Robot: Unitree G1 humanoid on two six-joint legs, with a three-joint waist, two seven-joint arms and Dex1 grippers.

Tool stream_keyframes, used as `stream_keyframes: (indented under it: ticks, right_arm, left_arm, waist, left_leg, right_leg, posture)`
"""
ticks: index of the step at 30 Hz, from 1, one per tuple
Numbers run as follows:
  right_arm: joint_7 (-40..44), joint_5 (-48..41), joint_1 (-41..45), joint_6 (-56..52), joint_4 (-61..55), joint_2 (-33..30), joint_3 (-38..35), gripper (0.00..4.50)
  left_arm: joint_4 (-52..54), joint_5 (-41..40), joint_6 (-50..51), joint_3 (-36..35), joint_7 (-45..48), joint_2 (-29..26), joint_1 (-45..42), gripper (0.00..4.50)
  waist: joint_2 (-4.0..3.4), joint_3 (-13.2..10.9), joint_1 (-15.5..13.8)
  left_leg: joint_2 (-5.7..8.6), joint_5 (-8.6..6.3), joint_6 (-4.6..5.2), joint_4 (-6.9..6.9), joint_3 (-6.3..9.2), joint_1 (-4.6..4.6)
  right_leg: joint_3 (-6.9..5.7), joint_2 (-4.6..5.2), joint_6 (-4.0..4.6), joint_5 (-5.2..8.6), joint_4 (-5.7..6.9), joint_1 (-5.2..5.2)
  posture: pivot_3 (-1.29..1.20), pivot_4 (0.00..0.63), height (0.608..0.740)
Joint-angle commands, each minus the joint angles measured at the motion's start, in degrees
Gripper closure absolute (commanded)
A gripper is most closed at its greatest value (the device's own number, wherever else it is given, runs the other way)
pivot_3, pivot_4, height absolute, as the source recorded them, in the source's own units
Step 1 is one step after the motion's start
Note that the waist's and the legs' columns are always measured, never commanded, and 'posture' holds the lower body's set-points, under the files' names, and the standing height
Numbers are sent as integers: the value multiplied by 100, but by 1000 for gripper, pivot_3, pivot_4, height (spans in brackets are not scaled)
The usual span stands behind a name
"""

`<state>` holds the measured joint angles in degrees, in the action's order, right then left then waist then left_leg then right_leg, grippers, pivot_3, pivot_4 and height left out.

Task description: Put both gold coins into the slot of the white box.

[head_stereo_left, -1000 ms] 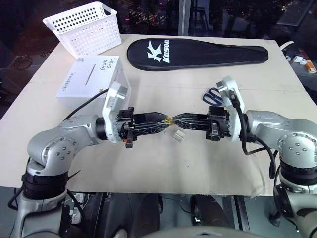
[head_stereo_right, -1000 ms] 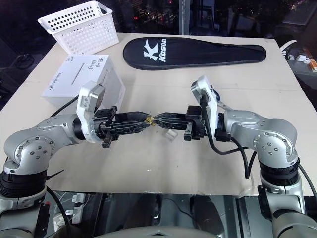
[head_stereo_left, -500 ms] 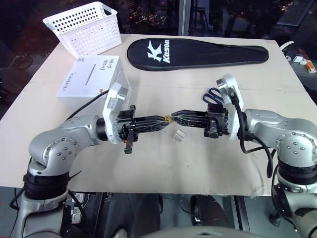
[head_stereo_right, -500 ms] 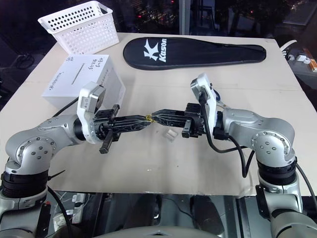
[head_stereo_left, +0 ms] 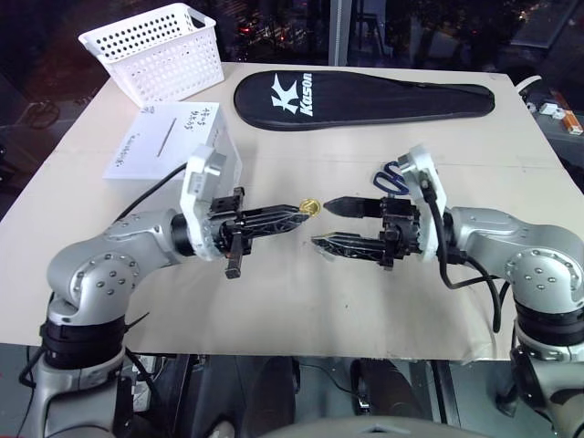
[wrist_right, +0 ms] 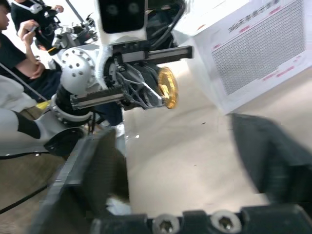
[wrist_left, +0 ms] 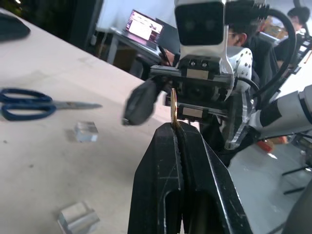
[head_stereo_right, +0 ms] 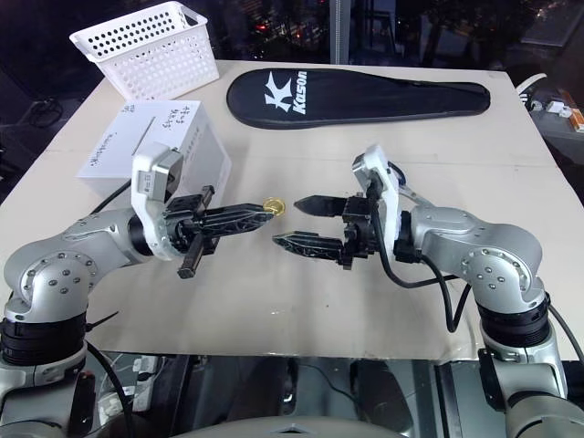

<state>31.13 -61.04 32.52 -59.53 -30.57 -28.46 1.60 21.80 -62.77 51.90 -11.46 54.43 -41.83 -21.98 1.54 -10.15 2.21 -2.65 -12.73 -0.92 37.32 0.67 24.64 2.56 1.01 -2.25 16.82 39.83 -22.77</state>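
Coin: we see one gold coin (head_stereo_left: 310, 207) pinched on edge at the very tip of our left pincer (head_stereo_left: 304, 212), lifted clear of the desk (head_stereo_left: 301, 301).
Left pincer: clenched on the gold coin, reaching level toward our right side.
Right pincer: our right pincer (head_stereo_left: 327, 224) is released, its two fingers spread wide, just beside the gold coin and apart from it.
Slot: the white box (head_stereo_left: 169, 141) lies behind the left pincer's wrist, toward the far left of the desk; its slot (head_stereo_left: 165, 139) is a thin line across the printed top.
Key relation: we judge the left arm the nearer one to the white box, and the gold coin's flat face must turn to line up with the slot's long axis before it goes down.
Second coin: we cannot make it out.
Around: scissors (head_stereo_left: 391, 177) lie beyond the right pincer.
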Motion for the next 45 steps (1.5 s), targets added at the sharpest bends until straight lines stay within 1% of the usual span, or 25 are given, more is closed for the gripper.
stream_keyframes:
  ticks: [1, 2, 6, 9, 12, 14, 16, 18, 22, 28, 37, 45]
  right_arm:
    - [251, 487, -25, 588, -351, -230, -73, 70]
    - [320, 686, -37, 754, -401, -312, -40, 70]
    - [861, 1294, -126, 1435, -488, -811, -154, 70]
    - [1163, 1561, -13, 1748, -398, -1225, -376, 70]
    - [1392, 1605, 133, 1901, -280, -1542, -600, 70]
    - [1479, 1683, 244, 2011, -200, -1650, -658, 70]
    - [1513, 1747, 395, 2058, -96, -1690, -665, 70]
    - [1527, 1840, 522, 2113, 7, -1664, -605, 70]
    - [1577, 2036, 542, 2290, 190, -1551, -492, 70]
    - [1521, 2071, 437, 2303, 47, -1450, -500, 70]
    - [1403, 1936, 215, 2185, -205, -1529, -662, 70]
    - [1381, 1923, 113, 2152, -270, -1526, -690, 70]
  left_arm:
    - [247, -200, -21, -373, -229, -110, 89, 4500]
    - [266, -242, -11, -442, -308, -129, 112, 4500]
    - [319, -473, 6, -1158, -1016, -234, 353, 4500]
    - [429, -350, 137, -1551, -2064, -525, 131, 4500]
    - [85, -640, 650, -1740, -3355, -915, -544, 4500]
    - [-373, -946, 1318, -1641, -4189, -1246, -1119, 4500]
    - [-864, -1038, 1916, -1470, -4718, -1545, -1652, 4500]
    - [-1645, -1344, 2425, -1402, -5041, -1639, -2217, 4500]
    - [-2701, -1088, 2784, -1475, -5782, -1549, -3010, 4500]
    - [-3407, -653, 3278, -1471, -5918, -1592, -3307, 4500]
    - [-3825, 103, 3786, -1308, -5332, -1746, -3366, 4500]
    - [-3820, 772, 4010, -1140, -4797, -1735, -3492, 4500]
  waist:
    - [0, 0, 0]
    - [0, 0, 1]
    - [1, -1, -2]
    - [2, -2, -11]
    - [6, -7, -50]
    - [7, -6, -53]
    - [10, -7, -46]
    - [9, -8, -37]
    - [9, -8, -14]
    - [8, -8, -17]
    - [9, -8, -19]
    - [9, -8, -16]
  left_leg:
    - [0, 0, 0, 0, 0, 0]
    - [0, 0, 0, 0, 0, 0]
    - [-1, 0, 0, 0, -1, 0]
    - [-1, 0, 0, 0, 1, -1]
    - [0, 0, 0, 5, 9, 3]
    - [2, 0, 0, 8, 12, 1]
    - [3, 0, 0, 5, 10, -1]
    - [4, 0, 0, 5, 14, 1]
    - [5, 0, -1, 3, 13, 1]
    - [5, 7, -12, 1, 10, 9]
    - [7, 7, -13, 1, 8, 8]
    - [8, 5, -8, 1, 5, 4]
  right_leg:
    - [0, 0, 0, 0, 0, 0]
    - [1, 0, 0, 0, -1, 0]
    - [2, 1, 0, 0, -2, -1]
    - [-1, 1, 0, 0, -3, -1]
    - [-6, 1, -1, 0, -1, 1]
    - [-8, 2, -2, -1, 0, 6]
    - [-7, 2, -2, 0, 0, 6]
    - [-10, 1, -2, -1, 0, 4]
    - [-10, 3, -2, 0, 0, 3]
    - [-11, 7, -1, 0, -2, -5]
    - [-10, 9, -1, 0, 1, -5]
    - [-8, 9, -1, 0, 4, -5]
  posture:
    - [0, 150, 740]
    - [0, 150, 740]
    - [0, 150, 740]
    - [0, 150, 740]
    - [0, 150, 740]
    - [0, 150, 740]
    - [0, 150, 740]
    - [0, 150, 740]
    - [0, 150, 740]
    - [0, 150, 740]
    - [0, 150, 740]
    - [0, 150, 740]
